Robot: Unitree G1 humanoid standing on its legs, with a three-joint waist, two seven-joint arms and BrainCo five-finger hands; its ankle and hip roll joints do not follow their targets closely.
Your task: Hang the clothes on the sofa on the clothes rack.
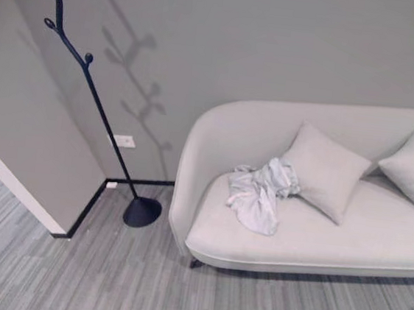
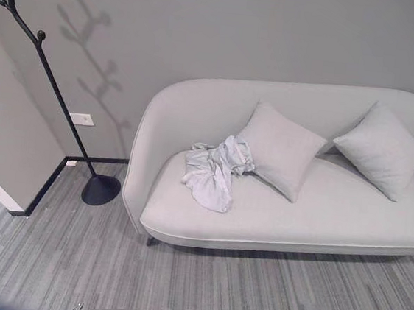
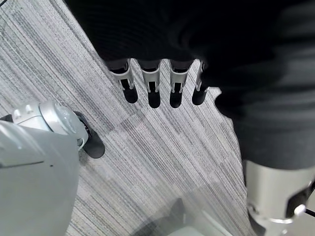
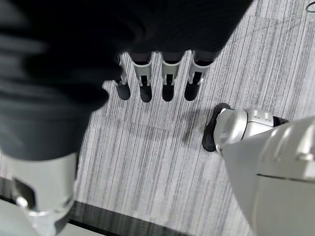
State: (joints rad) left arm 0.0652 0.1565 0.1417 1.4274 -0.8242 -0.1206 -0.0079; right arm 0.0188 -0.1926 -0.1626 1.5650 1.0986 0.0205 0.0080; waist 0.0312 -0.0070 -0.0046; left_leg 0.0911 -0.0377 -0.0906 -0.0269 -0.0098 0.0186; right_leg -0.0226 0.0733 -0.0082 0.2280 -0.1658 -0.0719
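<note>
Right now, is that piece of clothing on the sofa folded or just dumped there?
Crumpled, not folded: the pale garment lies bunched in loose wrinkles on the sofa seat beside a cushion.

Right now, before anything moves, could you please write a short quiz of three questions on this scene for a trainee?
1. True or false: the garment already hangs on the rack.
2. On the sofa, the garment lies: A) right of both cushions; B) between the cushions; C) left of the near cushion, against it.
3. Fill in: the left hand and right hand hang over the ____ with straight fingers, holding nothing.

Key: 1 false; 2 C; 3 floor.
</note>
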